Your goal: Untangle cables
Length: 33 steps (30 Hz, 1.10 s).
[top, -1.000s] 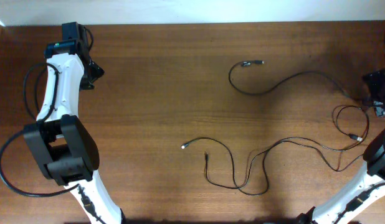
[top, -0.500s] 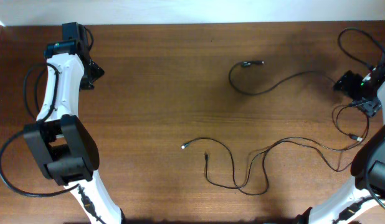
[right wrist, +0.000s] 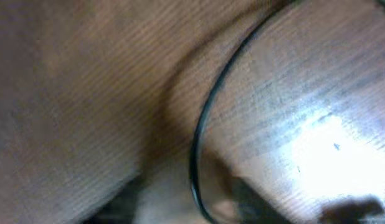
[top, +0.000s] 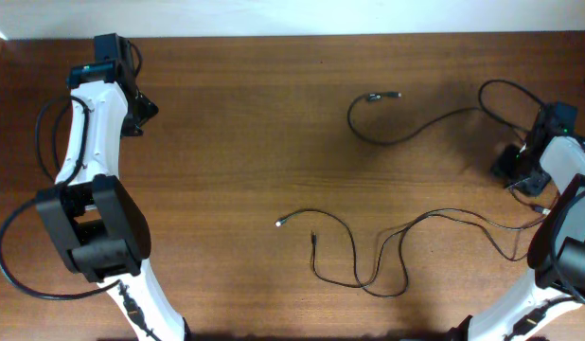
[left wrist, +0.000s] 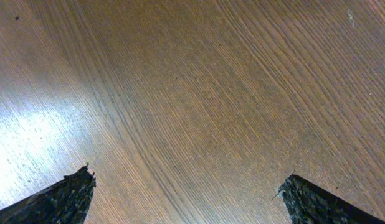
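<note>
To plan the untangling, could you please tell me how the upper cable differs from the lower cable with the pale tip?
The upper cable lies by itself in one open curve; the lower cable winds in tighter bends and crosses a second cord. The upper cable ends in a dark plug; the lower cable ends in a pale tip. Both are thin, black and run toward the right arm.

Thin black flexible cables cross the reddish-brown wooden table with fine streaked grain; white robot arms have black joints.
</note>
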Motion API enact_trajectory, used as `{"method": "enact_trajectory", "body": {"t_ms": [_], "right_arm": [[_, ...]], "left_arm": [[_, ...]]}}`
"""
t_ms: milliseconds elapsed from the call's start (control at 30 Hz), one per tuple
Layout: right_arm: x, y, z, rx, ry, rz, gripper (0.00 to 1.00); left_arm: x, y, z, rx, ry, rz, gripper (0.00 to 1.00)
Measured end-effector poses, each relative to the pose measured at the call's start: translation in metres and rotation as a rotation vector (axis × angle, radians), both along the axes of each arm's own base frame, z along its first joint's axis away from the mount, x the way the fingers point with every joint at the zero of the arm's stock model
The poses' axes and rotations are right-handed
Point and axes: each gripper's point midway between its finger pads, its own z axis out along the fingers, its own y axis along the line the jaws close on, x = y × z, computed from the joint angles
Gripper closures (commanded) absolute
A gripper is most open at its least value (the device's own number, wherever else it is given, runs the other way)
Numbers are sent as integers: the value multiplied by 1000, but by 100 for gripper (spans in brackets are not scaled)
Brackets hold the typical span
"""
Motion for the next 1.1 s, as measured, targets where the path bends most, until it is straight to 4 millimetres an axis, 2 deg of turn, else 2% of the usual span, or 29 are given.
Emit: {"method": "enact_trajectory", "body": {"t_ms": [33,67,233,333,367,467,533,600,633,667,733,800,833,933,1000,1033,1100], "right_arm": [[1,0,0,-5,-11,0,91],[2,-1,0,-8,-19,1,96],[5,-1,0,-8,-34,4,96],[8,6,2,34,-44,13,96],[15,9,7,56,-65,21,96],[40,2,30,61,-138,-9,96],[66,-10,59,35,-229,-28,96],[83,-20,86,15,-300,-39,96],[91,-32,102,-4,-343,-53,96],[93,-39,109,-15,-361,-64,96],[88,-68,120,-53,-389,-116,96],[75,-91,121,-72,-388,-167,96],[62,-112,121,-86,-384,-215,96],[27,-156,120,-114,-368,-321,96],[7,-171,117,-114,-346,-371,96],[-3,-180,116,-119,-335,-396,75],[-20,-192,114,-131,-311,-442,18]], "left_arm": [[0,0,0,0,0,0,1],[0,0,0,0,0,0,1],[0,0,0,0,-1,0,1],[0,0,0,0,-1,0,1],[0,0,0,0,0,0,1],[0,0,0,0,-1,0,1],[0,0,0,0,-1,0,1],[0,0,0,0,-1,0,1],[0,0,0,0,-1,0,1],[0,0,0,0,0,0,1],[0,0,0,1,-1,0,1],[0,0,0,0,0,0,1],[0,0,0,0,0,0,1],[0,0,0,0,-1,0,1],[0,0,0,1,-1,0,1],[0,0,0,0,0,0,1],[0,0,0,1,-1,0,1]]}}
